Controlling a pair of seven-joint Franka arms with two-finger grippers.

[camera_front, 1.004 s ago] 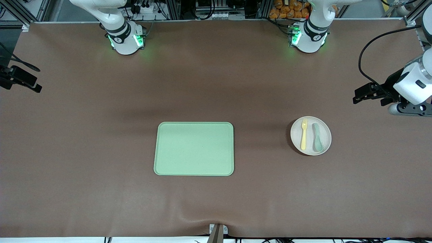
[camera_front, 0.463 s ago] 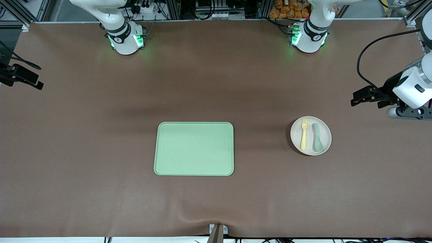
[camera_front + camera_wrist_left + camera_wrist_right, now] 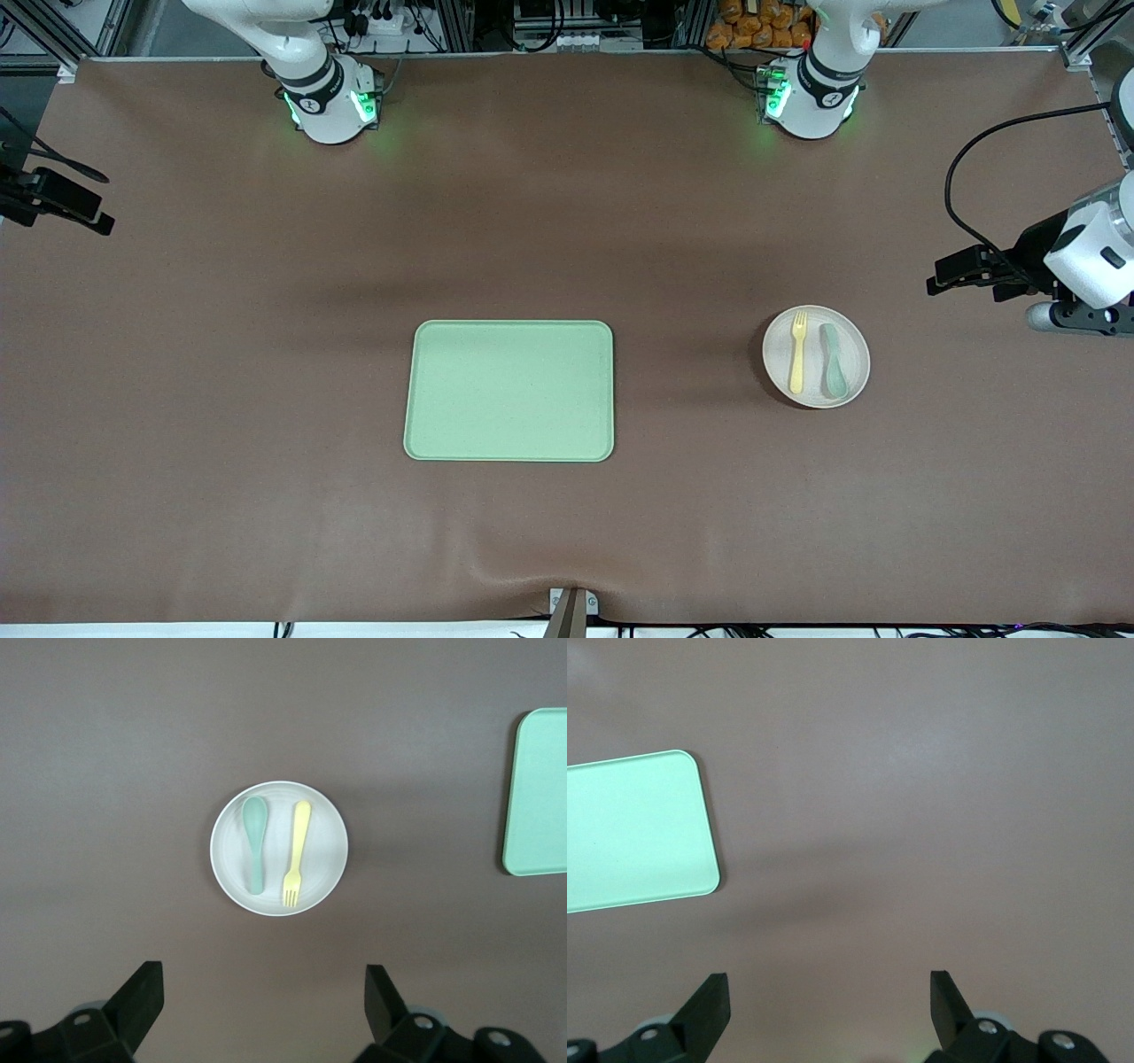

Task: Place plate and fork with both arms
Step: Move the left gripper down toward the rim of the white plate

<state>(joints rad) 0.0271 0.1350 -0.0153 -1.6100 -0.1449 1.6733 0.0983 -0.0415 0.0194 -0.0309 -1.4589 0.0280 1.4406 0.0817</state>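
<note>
The round off-white plate (image 3: 816,390) lies on the brown table toward the left arm's end, beside the tray. On it lie the pale-yellow fork (image 3: 797,352) and a grey-green spoon (image 3: 834,360), side by side. My left gripper (image 3: 941,273) hangs open and empty over the table's left-arm end, apart from the plate. The left wrist view looks down on the plate (image 3: 279,895), the fork (image 3: 298,850) and the spoon (image 3: 255,842), past the open left gripper (image 3: 264,992). My right gripper (image 3: 66,206) is open and empty over the right arm's end; the right wrist view shows the right gripper (image 3: 828,997) over bare table.
A rectangular light-green tray (image 3: 509,391) lies empty at the middle of the table; the tray (image 3: 538,804) edge and tray (image 3: 633,833) corner show in the wrist views. Green-lit arm bases (image 3: 332,102) stand along the table's edge farthest from the front camera.
The left arm has shifted a little at its end of the table and the right gripper has moved slightly. Plate, fork, spoon and tray lie as before.
</note>
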